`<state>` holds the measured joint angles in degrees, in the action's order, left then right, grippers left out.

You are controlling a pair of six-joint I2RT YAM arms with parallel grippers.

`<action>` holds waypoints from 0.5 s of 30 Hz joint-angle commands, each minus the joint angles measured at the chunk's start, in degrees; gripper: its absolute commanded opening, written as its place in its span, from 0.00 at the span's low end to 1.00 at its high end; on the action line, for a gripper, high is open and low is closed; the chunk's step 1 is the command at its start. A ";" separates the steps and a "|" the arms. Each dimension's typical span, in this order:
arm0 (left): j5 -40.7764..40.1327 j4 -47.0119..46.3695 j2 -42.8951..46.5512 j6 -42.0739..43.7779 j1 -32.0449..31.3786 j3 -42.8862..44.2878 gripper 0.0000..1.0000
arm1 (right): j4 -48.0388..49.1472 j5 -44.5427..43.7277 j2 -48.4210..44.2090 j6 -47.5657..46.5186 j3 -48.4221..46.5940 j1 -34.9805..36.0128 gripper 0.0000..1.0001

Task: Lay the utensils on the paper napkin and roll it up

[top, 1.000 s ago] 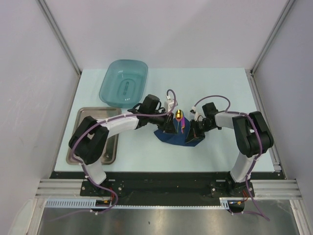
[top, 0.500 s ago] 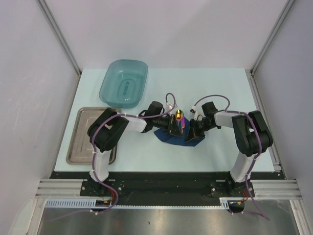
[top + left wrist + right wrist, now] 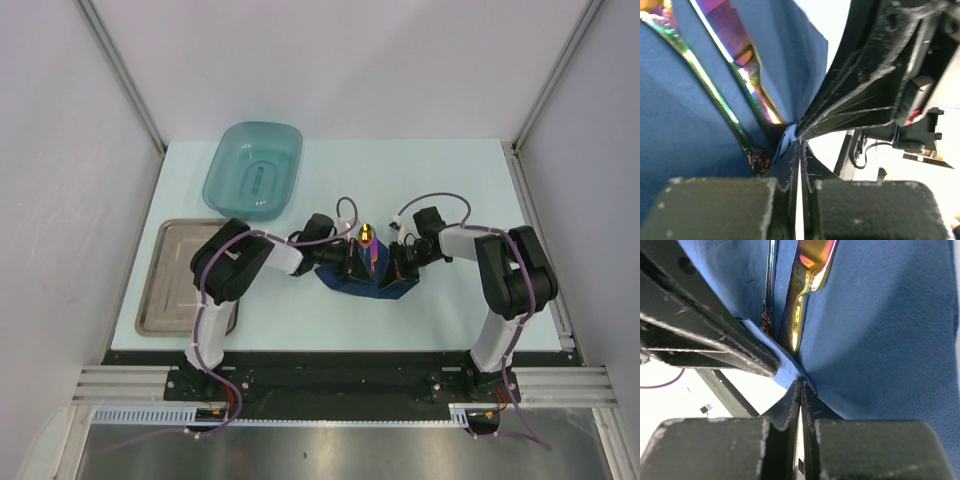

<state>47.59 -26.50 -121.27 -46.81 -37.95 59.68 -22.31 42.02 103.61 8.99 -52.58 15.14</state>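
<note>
The dark navy paper napkin [image 3: 365, 282] lies mid-table with its front edge lifted. The utensils [image 3: 369, 248] rest on it, iridescent handles together and the gold spoon bowl at the far end. In the left wrist view the handles [image 3: 742, 102] run along the napkin [image 3: 680, 115], and my left gripper [image 3: 800, 143] is shut on the napkin's raised edge. In the right wrist view the gold-looking knife [image 3: 807, 270] lies on the napkin [image 3: 880, 330], and my right gripper [image 3: 800, 383] is shut on the same raised edge. The two grippers [image 3: 352, 262] [image 3: 396, 264] face each other, tips almost touching.
A translucent teal tub [image 3: 253, 170] stands at the back left. A metal tray [image 3: 175, 270] lies at the left, partly under the left arm. White walls close the table on three sides.
My left arm swung in toward the napkin and its gripper closed on the front edge. The right gripper stayed shut on the front edge.
</note>
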 commanded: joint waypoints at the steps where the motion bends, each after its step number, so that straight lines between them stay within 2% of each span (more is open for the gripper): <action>1: -0.92 -1.97 -1.33 -1.01 -0.01 1.14 0.02 | -0.46 -2.03 -0.16 -1.00 -1.83 -0.55 0.03; 4: -0.66 -1.71 -2.21 -1.01 0.16 1.67 0.01 | -0.72 -1.50 -1.22 -0.65 -1.56 -1.07 0.06; 7: -0.84 -1.54 -2.48 -1.18 0.42 1.67 0.01 | -1.25 -1.50 -3.06 -0.73 -1.56 -2.12 0.16; 11: -1.01 -1.18 -2.39 -1.01 0.69 1.49 0.01 | -3.62 -1.33 -5.70 -0.82 -2.61 -5.37 0.38; 13: -0.92 -1.01 -2.39 -1.01 0.69 1.58 0.01 | -5.19 -1.41 -7.36 -0.64 -3.06 -8.00 0.44; 15: -0.92 -0.92 -2.39 -1.01 0.69 1.58 0.01 | -6.08 -2.20 -8.60 -1.08 -3.15 -9.68 0.57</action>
<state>47.62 -27.05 -122.69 -48.05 -37.74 60.23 -25.45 41.21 99.63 9.04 -53.36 9.17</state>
